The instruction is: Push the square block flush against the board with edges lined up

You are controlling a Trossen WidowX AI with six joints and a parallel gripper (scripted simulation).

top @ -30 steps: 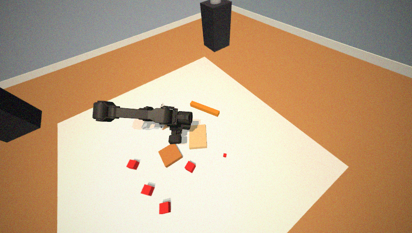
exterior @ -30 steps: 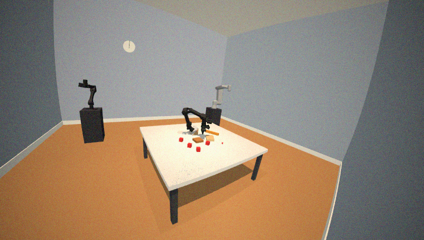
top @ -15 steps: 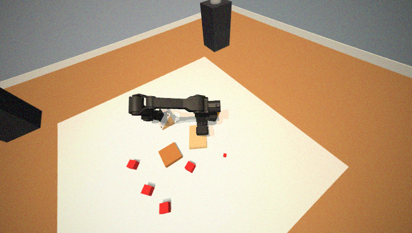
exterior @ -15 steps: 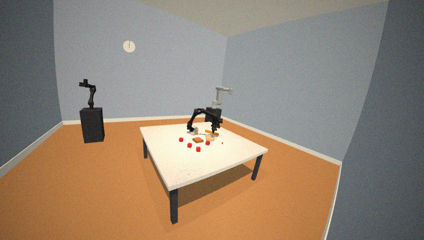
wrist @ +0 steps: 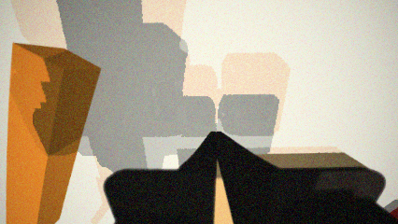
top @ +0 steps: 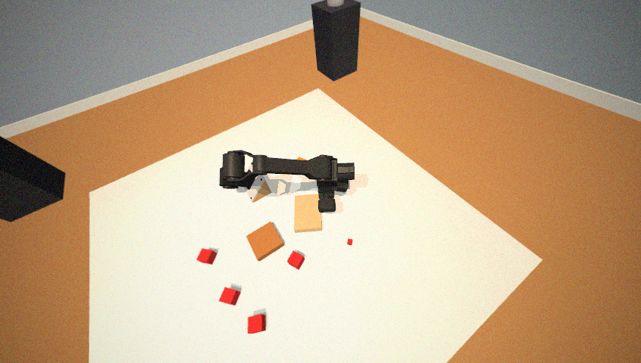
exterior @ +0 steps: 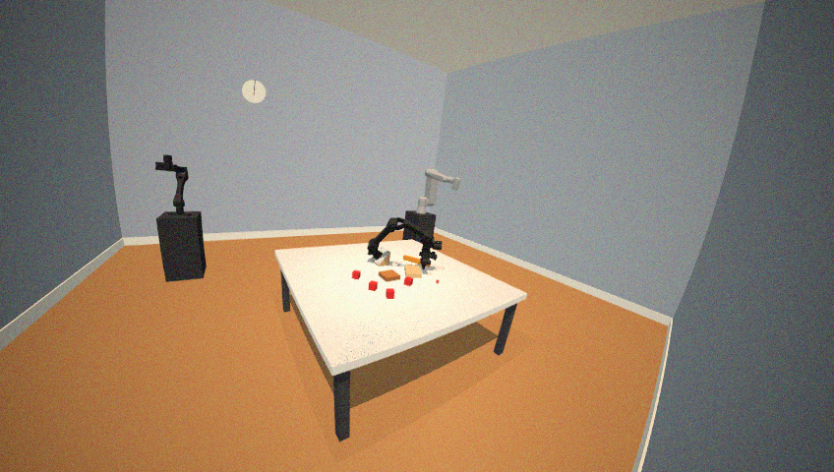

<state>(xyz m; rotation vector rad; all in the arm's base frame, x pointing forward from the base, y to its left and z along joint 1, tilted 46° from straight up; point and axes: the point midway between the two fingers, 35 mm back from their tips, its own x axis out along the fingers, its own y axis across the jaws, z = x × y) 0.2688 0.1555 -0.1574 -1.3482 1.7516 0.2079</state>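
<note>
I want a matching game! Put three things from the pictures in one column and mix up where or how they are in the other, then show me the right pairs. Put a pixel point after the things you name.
Things:
1. round white clock (exterior: 254, 91)
2. black gripper (top: 326, 206) (exterior: 425, 266) (wrist: 215, 136)
3. dark orange flat square block (top: 264, 239) (exterior: 388, 274)

Places or states:
A. lying on the white table (top: 382, 292) (exterior: 380, 327) (wrist: 336, 28)
B. up on the blue wall (top: 112, 44) (exterior: 351, 116)
C. fingers shut, holding nothing

Right pairs: 1-B, 2-C, 3-A
</note>
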